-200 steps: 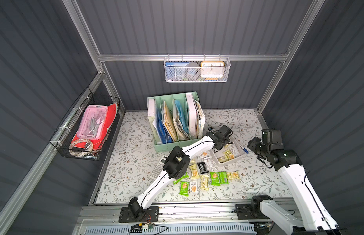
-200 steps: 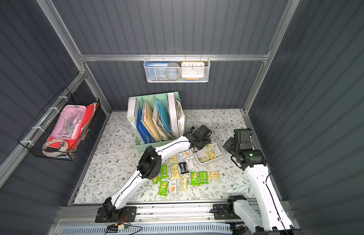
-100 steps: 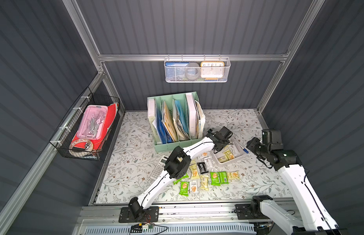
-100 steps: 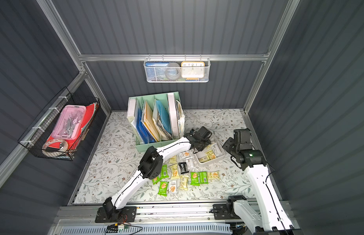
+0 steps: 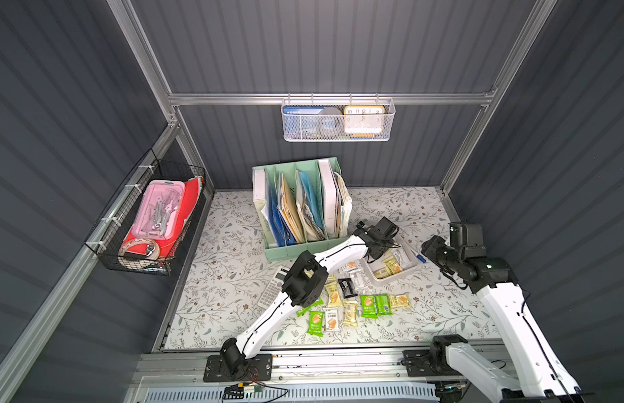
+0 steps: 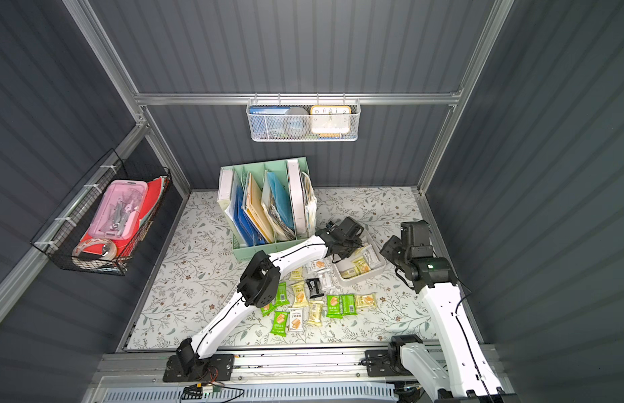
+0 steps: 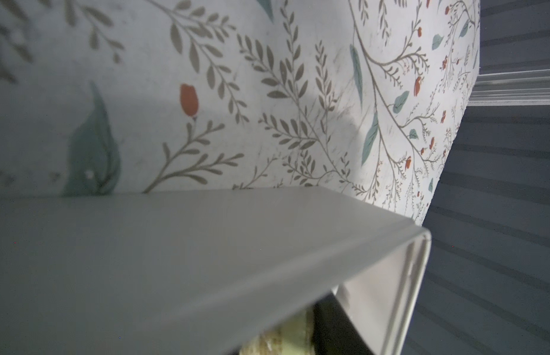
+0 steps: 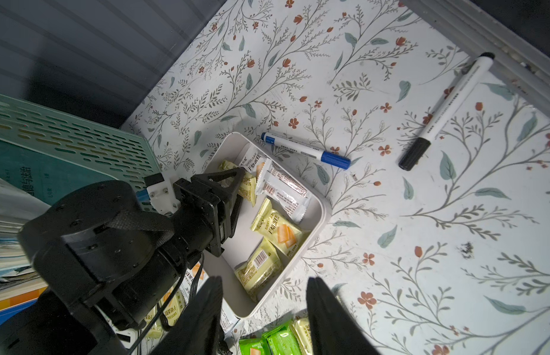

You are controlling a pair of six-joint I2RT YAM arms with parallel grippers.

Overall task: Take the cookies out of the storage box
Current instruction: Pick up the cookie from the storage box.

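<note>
The storage box is a shallow white tray on the floral table, right of centre. Several cookies lie in it, pale yellow and white. My left gripper reaches into its far corner, jaws on either side of a pale yellow packet; whether they press on it does not show. The left wrist view shows mostly the box wall. My right gripper hangs open and empty beside the box's right side. More cookies lie spread on the table in front.
A mint green file organiser stands just behind the left arm. A white calculator lies to its front left. A blue marker lies against the box and a black marker near the table edge. Wire baskets hang on the walls.
My left gripper's jaws have narrowed round the yellow packet in the box's far corner. The right arm has barely moved.
</note>
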